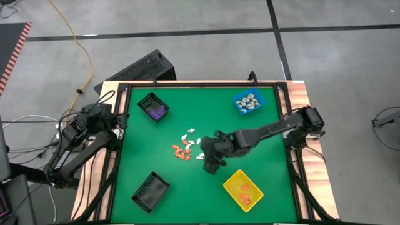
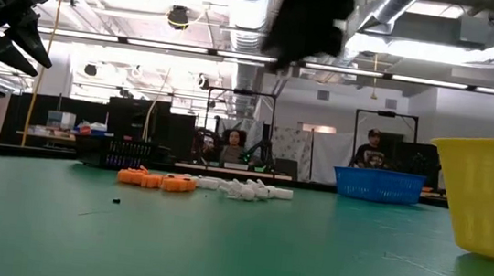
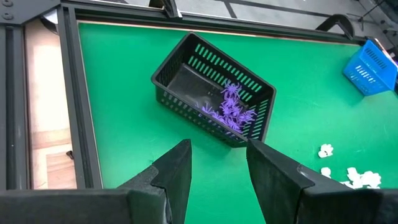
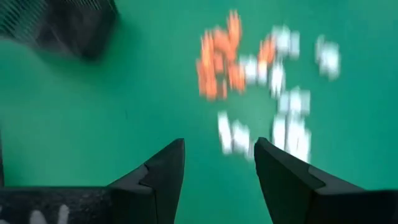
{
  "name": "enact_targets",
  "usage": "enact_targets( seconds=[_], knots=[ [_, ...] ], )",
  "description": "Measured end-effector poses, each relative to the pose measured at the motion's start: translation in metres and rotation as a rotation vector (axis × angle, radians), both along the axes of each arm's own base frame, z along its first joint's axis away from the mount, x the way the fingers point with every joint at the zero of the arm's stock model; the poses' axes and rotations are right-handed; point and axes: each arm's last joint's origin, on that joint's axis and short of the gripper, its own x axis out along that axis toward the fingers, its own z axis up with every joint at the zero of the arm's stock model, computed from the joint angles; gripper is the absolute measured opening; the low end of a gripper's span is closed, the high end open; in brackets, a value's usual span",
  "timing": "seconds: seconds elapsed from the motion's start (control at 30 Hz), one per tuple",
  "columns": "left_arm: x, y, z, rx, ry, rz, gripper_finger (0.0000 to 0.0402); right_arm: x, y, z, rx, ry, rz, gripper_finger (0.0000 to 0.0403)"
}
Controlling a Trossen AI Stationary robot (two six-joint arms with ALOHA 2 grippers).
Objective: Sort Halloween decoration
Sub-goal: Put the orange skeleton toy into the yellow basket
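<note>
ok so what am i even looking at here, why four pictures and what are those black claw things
It is a robot with two dark arms at a green table, filmed by four cameras at once: one overhead, one at table height, and one on each wrist. The claws are two-finger grippers. The left gripper waits at the table's left edge, open and empty, looking at a black bin of purple pieces. The right gripper hovers mid-table, open and empty, above a loose pile of orange and white pieces. There is also a blue bin with pale pieces, a yellow bin with orange ones, and a second black bin whose contents cannot be made out.
</note>
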Motion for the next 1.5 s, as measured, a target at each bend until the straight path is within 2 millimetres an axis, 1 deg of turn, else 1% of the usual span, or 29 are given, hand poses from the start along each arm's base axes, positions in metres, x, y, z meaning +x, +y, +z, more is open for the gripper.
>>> enact_targets(
  seconds=[0.1,0.2,0.3,0.37,0.5,0.57,0.73,0.9,0.97,1.07,1.13,1.27,1.5],
  knots=[
    [0.0,0.0,0.0,0.0,0.0,0.0,0.0143,0.014,-0.01,0.01,-0.088,-0.142,0.1,0.0216],
    [0.0,0.0,0.0,0.0,0.0,0.0,0.0143,0.021,-0.01,0.019,-0.193,-0.249,0.207,0.0216],
    [0.0,0.0,0.0,0.0,0.0,0.0,0.0143,0.03,-0.011,0.017,-0.253,-0.299,0.252,0.0213],
    [0.0,0.0,0.0,0.001,0.001,-0.001,0.0143,0.036,-0.011,0.007,-0.261,-0.281,0.273,0.021],
    [0.0,0.0,0.0,0.001,0.002,-0.001,0.0143,0.051,-0.01,-0.022,-0.272,-0.226,0.312,0.0203],
    [0.0,0.0,0.0,0.001,0.001,-0.002,0.0143,0.055,-0.008,-0.031,-0.273,-0.221,0.357,0.0199],
    [0.0,0.0,0.0,0.001,0.001,-0.003,0.0143,0.063,-0.018,-0.032,-0.235,-0.263,0.438,0.0189],
    [0.0,0.0,0.0,0.0,0.001,-0.002,0.0143,0.072,-0.026,-0.053,-0.221,-0.243,0.542,0.0184],
    [0.0,0.0,0.0,0.0,0.0,-0.001,0.0143,0.076,-0.027,-0.058,-0.199,-0.257,0.57,0.0184],
    [0.0,0.0,0.0,0.0,0.0,0.001,0.0143,0.079,-0.027,-0.073,-0.203,-0.226,0.608,0.0184],
    [0.0,0.0,0.0,0.0,0.0,0.0,0.0143,0.081,-0.026,-0.084,-0.205,-0.199,0.618,0.0184],
    [0.0,0.0,0.0,0.0,0.0,0.001,0.0143,0.084,-0.026,-0.095,-0.202,-0.177,0.62,0.0184],
    [0.0,0.0,0.0,0.001,0.001,0.006,0.0143,0.086,-0.034,-0.104,-0.202,-0.141,0.607,0.0184]
  ],
)
